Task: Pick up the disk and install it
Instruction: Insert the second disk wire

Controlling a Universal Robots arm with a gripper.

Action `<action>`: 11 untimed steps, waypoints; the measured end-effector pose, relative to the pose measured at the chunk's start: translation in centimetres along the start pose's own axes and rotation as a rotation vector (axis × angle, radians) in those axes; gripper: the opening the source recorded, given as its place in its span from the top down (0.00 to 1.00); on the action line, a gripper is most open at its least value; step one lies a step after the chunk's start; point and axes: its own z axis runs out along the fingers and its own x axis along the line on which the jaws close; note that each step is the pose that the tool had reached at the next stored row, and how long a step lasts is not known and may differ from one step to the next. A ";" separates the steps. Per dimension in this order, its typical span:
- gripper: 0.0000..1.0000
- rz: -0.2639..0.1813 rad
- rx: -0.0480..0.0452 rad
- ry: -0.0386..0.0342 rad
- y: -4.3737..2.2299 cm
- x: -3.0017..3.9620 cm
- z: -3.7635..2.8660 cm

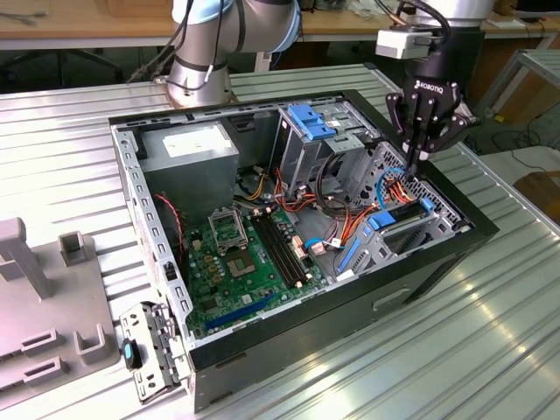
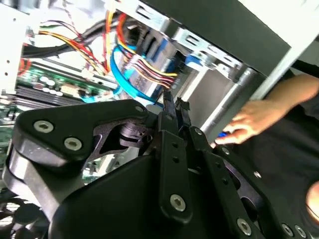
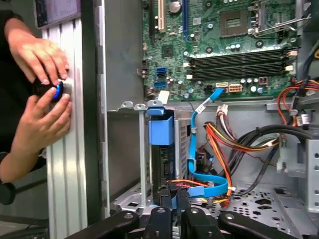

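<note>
Pincer (image 1: 422, 163), fingers pinched narrow on something thin, is hovering above the seated disk (image 1: 402, 218); install step still going on.

Above drive cage (image 1: 411, 223): open, gripper (image 1: 418, 161) overhead.
Beside cage: cables (image 3: 219, 144) crowd the gap.
Case (image 1: 455, 254) outer edge: a person's hands (image 3: 42, 89).

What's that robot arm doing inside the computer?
The robot arm's gripper hangs over the open computer case, right above the drive cage at the exterior view's right. Its fingers are pinched together and hold something thin. The disk, with its blue rails, already sits in that cage among the coloured cables. In the first wrist view, a person's hands rest on a small knob beside the case.
</note>
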 end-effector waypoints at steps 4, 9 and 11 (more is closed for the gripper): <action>0.84 0.002 -0.0017 -0.0689 0.07 0.71 0.30; 0.84 0.003 0.0003 -0.1167 0.07 2.56 1.14; 0.84 0.002 0.0069 -0.1219 0.08 2.83 1.30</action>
